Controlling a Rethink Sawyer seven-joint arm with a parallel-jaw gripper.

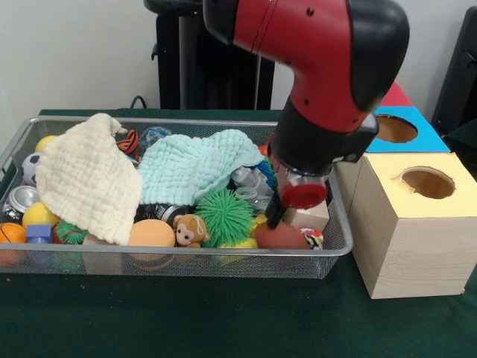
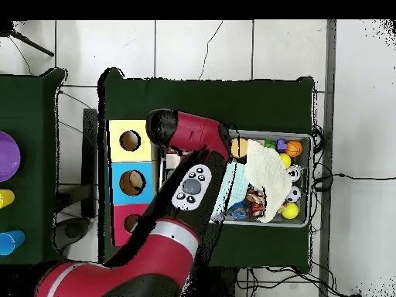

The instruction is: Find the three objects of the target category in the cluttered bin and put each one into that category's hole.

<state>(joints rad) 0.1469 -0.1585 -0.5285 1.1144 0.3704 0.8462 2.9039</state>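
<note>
The red and black arm's gripper (image 1: 277, 215) dips into the wire mesh bin (image 1: 179, 261) beside a wooden block (image 1: 309, 216). I cannot tell how its fingers stand. A blind grab risks snagging the mint muslin cloth (image 1: 195, 168); the yellow-topped hole (image 1: 427, 183) waits nearby.

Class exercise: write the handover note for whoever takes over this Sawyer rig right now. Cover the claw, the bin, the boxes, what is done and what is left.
Claw: lowered into the wire bin at the end beside the boxes, among the clutter; can't tell how its fingers stand.
Bin: still full. Cream cloth and mint cloth cover much of it; green spiky ball, monkey toy and small balls show.
Boxes: yellow-topped box and blue-topped box holes look empty.
Done: nothing visibly sorted.
Left: find all three targets, drop each in.
</note>
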